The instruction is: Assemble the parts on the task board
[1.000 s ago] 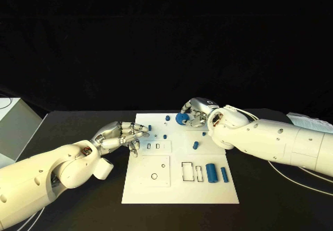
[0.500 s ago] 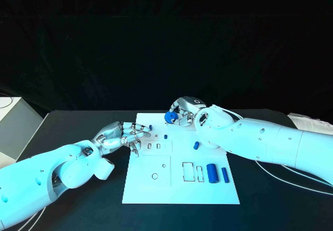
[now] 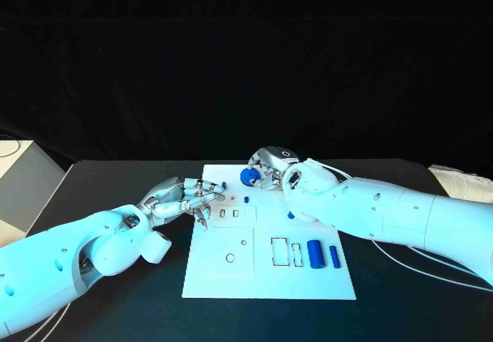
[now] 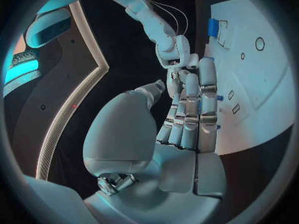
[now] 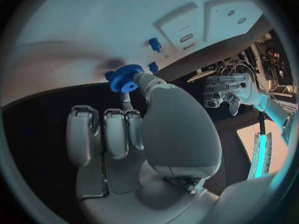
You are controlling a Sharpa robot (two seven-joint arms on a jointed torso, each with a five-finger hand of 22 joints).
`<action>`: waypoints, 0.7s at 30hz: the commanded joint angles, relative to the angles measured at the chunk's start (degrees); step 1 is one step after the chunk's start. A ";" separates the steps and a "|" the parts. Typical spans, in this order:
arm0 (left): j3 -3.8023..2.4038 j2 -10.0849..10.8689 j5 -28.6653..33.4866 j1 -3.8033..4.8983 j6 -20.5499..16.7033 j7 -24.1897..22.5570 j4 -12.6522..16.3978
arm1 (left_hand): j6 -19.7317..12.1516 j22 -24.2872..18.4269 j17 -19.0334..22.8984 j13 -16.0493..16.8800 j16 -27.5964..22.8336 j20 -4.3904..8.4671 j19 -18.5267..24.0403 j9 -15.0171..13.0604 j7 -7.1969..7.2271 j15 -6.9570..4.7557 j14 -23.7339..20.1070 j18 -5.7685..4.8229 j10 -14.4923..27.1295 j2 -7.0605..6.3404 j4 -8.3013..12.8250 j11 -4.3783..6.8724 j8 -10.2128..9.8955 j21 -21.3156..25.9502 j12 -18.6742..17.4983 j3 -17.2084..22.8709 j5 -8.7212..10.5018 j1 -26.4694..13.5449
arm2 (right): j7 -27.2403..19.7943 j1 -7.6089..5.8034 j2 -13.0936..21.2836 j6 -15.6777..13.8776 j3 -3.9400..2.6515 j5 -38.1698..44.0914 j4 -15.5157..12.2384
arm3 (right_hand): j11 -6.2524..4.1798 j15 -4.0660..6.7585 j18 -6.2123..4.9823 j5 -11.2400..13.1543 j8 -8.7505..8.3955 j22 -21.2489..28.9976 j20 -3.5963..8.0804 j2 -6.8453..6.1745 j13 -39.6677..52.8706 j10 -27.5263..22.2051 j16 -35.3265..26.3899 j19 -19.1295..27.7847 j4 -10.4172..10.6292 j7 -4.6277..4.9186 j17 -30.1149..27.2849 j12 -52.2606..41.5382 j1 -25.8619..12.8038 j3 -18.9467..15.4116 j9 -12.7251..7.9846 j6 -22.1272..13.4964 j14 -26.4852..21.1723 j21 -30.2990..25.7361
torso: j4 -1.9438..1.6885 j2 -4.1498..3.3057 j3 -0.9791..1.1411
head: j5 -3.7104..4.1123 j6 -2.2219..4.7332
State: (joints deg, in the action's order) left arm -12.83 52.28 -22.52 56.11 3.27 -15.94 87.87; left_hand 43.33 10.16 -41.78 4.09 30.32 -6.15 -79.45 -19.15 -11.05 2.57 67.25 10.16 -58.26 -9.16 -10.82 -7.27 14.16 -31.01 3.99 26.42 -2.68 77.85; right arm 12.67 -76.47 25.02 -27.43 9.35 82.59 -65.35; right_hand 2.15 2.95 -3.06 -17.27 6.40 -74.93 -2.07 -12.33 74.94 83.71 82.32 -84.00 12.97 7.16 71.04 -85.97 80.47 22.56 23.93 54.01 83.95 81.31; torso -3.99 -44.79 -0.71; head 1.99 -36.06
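Note:
The white task board (image 3: 218,274) lies mid-table. My right hand (image 3: 270,166) hovers over its far edge and pinches a blue gear (image 3: 250,176) between thumb and a finger; the right wrist view shows the gear (image 5: 126,78) at the fingertips above the board (image 5: 93,20). My left hand (image 3: 183,200) hovers above the board's left edge and holds nothing; its fingers (image 4: 190,109) lie stretched side by side. Small blue pegs (image 3: 223,187) (image 3: 246,200) stand near the far end. Another blue piece (image 3: 291,214) lies mid-board, and two blue cylinders (image 3: 315,254) (image 3: 335,256) lie near the right edge.
Empty cut-outs and holes (image 3: 230,258) mark the board's near half. A white box (image 3: 16,187) stands at the table's left edge. Cables (image 3: 437,265) and a pale object (image 3: 464,182) lie on the table to the right.
My right hand has carried the blue gear leftward along the board's far edge. The left hand has stayed above the board's left edge.

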 commanded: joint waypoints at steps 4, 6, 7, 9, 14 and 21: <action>-0.03 -0.14 0.01 0.00 1.06 -0.34 0.16 | 0.01 0.05 -0.06 0.10 0.34 -0.11 -0.08 -0.05 -0.27 -0.09 -0.33 -0.02 -0.03 0.43 0.31 -0.24 -0.29 -0.24 0.01 0.07 -0.21 -0.01 | 0.50 0.08 -0.37 0.41 0.00 0.97 0.26 | 0.18 -0.38 0.87 -0.08 0.15 -3.51 -0.46 -0.48 8.44 -0.13 0.30 -4.76 0.00 0.07 0.00 0.35 -0.13 0.31 0.04 -0.20 2.56 0.15 | 0.10 0.00 0.04 | -0.29 -0.12; -0.03 -0.16 0.01 0.00 1.07 -0.34 0.19 | 0.01 0.05 -0.06 0.10 0.34 -0.11 -0.08 -0.05 -0.27 -0.09 -0.33 -0.02 -0.03 0.43 0.31 -0.24 -0.29 -0.24 0.01 0.07 -0.21 -0.01 | 0.56 0.10 -0.49 0.43 0.01 1.05 0.41 | 0.18 -0.38 0.87 -0.08 0.15 -3.51 -0.46 -0.48 8.44 -0.13 0.30 -4.76 0.00 0.07 0.00 0.35 -0.13 0.31 0.04 -0.20 2.56 0.15 | 0.07 0.01 0.03 | -0.31 -0.17; -0.03 -0.17 0.01 0.00 1.07 -0.33 0.20 | 0.01 0.05 -0.06 0.10 0.34 -0.11 -0.08 -0.05 -0.27 -0.09 -0.33 -0.02 -0.03 0.43 0.31 -0.24 -0.29 -0.24 0.01 0.07 -0.21 -0.01 | 0.59 0.12 -0.56 0.45 0.01 1.08 0.50 | 0.18 -0.38 0.87 -0.08 0.15 -3.51 -0.46 -0.48 8.44 -0.13 0.30 -4.76 0.00 0.07 0.00 0.35 -0.13 0.31 0.04 -0.20 2.56 0.15 | 0.06 0.03 0.01 | -0.32 -0.19; -0.03 -0.17 0.01 0.00 1.08 -0.33 0.24 | 0.01 0.05 -0.06 0.10 0.34 -0.11 -0.08 -0.05 -0.27 -0.09 -0.33 -0.02 -0.03 0.43 0.31 -0.24 -0.29 -0.24 0.01 0.07 -0.21 -0.01 | 0.64 0.19 -0.76 0.51 0.02 1.12 0.67 | 0.21 -0.40 0.89 -0.06 0.11 -3.58 -0.47 -0.53 8.42 -0.15 0.32 -4.76 -0.04 0.10 0.06 0.37 -0.20 0.39 0.02 -0.28 2.57 0.20 | 0.05 0.00 -0.02 | -0.31 -0.18; -0.03 -0.22 0.01 0.00 1.11 -0.32 0.32 | 0.01 0.05 -0.06 0.10 0.34 -0.11 -0.08 -0.05 -0.27 -0.09 -0.33 -0.02 -0.03 0.43 0.31 -0.24 -0.29 -0.24 0.01 0.07 -0.21 -0.01 | 0.77 0.45 -1.29 0.86 0.06 1.17 1.07 | 0.23 -0.42 0.88 -0.01 0.08 -3.55 -0.48 -0.61 8.41 -0.17 0.33 -4.75 -0.07 0.13 0.09 0.39 -0.28 0.46 0.00 -0.35 2.58 0.18 | 0.00 -0.03 -0.01 | -0.41 -0.23; -0.03 -0.27 0.01 0.01 1.14 -0.29 0.45 | 0.01 0.05 -0.06 0.10 0.34 -0.11 -0.08 -0.05 -0.27 -0.09 -0.33 -0.02 -0.03 0.43 0.31 -0.24 -0.29 -0.24 0.01 0.07 -0.21 -0.01 | 0.89 0.64 -1.68 1.23 0.09 1.18 1.67 | 0.23 -0.42 0.88 -0.01 0.08 -3.55 -0.48 -0.61 8.41 -0.17 0.33 -4.75 -0.07 0.13 0.09 0.39 -0.28 0.46 0.00 -0.35 2.58 0.18 | -0.02 -0.02 -0.06 | -0.54 -0.44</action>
State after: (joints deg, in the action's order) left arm -12.84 52.14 -22.51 56.11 3.27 -15.90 88.16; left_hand 43.32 10.15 -41.77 4.09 30.32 -6.15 -79.45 -19.15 -11.05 2.57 67.25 10.16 -58.26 -9.16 -10.82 -7.26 14.16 -31.01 3.99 26.41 -2.68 77.86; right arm 13.15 -75.84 23.40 -26.83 9.45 83.07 -63.80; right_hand 2.15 2.95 -3.06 -17.27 6.41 -74.91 -2.07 -12.62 74.93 83.71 82.32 -84.00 12.80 7.10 71.08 -85.97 80.17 22.72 23.88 53.89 83.95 81.31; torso -4.02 -44.80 -0.74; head 1.56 -36.40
